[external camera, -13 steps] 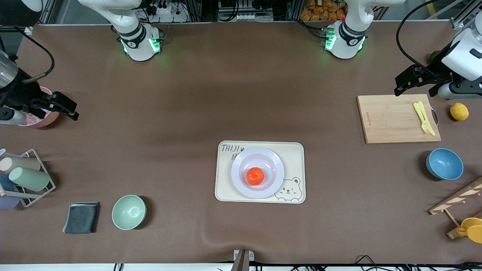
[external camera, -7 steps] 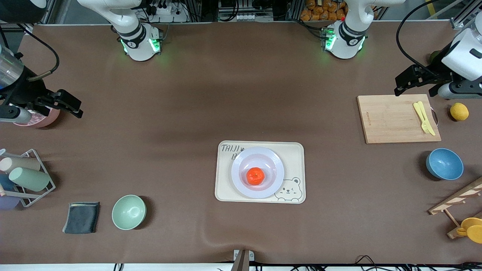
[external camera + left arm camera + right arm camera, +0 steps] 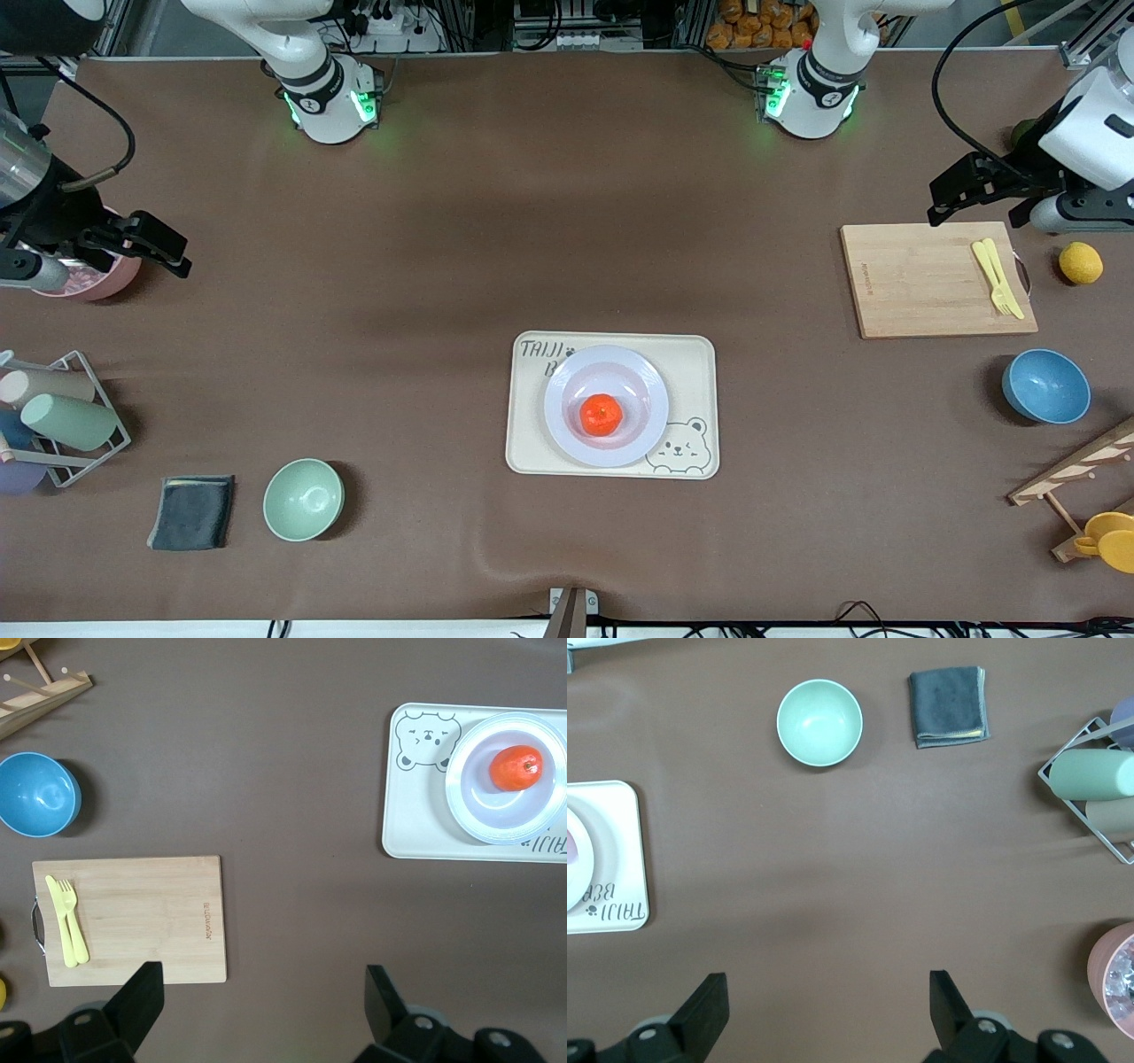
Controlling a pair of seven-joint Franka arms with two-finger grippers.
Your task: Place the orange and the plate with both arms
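The orange [image 3: 601,415] lies in the sunken centre of the plate [image 3: 567,390], which rests on the cream bear tray [image 3: 691,363] at mid-table. My left gripper [image 3: 974,208] hangs open and empty over the cutting board's edge, at the left arm's end. My right gripper [image 3: 168,252] hangs open and empty beside a pink bowl [image 3: 89,282], at the right arm's end. The left wrist view shows its open gripper [image 3: 264,992], the orange [image 3: 516,767] and the plate [image 3: 469,815]. In the right wrist view, the open gripper [image 3: 828,997] is over bare table.
A cutting board [image 3: 930,279] carries a yellow fork and knife [image 3: 997,276], with a lemon [image 3: 1080,262] beside it. A blue bowl [image 3: 1045,385] and wooden rack [image 3: 1081,470] lie nearer. Green bowl [image 3: 303,499], grey cloth [image 3: 192,511] and cup rack [image 3: 53,416] sit at the right arm's end.
The right gripper has shifted slightly by the pink bowl. The left arm, orange and plate have not moved.
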